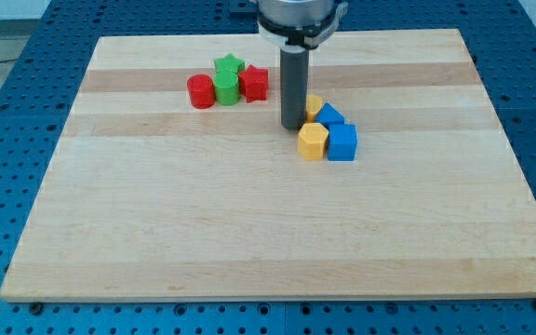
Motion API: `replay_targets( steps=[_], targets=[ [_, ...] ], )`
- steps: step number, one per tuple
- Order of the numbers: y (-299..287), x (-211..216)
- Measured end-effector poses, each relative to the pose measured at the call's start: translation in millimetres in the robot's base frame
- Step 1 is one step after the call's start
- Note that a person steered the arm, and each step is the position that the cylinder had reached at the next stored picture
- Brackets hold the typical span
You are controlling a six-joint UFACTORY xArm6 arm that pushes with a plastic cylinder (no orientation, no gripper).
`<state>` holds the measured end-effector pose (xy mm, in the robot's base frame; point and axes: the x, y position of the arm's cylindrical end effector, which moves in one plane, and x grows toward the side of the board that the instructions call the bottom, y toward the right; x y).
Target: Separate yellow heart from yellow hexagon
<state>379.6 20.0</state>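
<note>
Blocks of interest sit right of the table's [156, 242] centre, in a tight cluster: yellow hexagon [313, 140] at the front, yellow heart [314, 105] behind it toward the view's top, partly hidden by the rod. Two blue blocks [341, 141] [329, 115] crowd the view's right side of both; shapes hard to call.

No gripper on this rig, so nothing opens or closes. My tip [293, 126] is down on the table just left of the cluster, about level with the gap between heart and hexagon, possibly touching the heart; can't tell.

Handling guess: small rigid blocks, light, will slide easily on the smooth wood and may spin if hit off-centre. No holding them, only pushing. Best contact is a flat side of the hexagon, or wedging into the gap from the left. Risk: the blue blocks get dragged along.

Red [200, 91] [254, 84] and green [226, 92] [228, 66] blocks sit well apart at the view's top left, not in the way.
</note>
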Motion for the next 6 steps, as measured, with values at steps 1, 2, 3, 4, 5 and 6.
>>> replay_targets(
  steps=[1, 2, 3, 4, 5, 6],
  targets=[
    [21.7, -19.6],
    [29.3, -19.7],
    [42.0, -19.7],
    [46.4, -13.8],
    [62.4, -24.0],
    [81.0, -45.7]
  ],
)
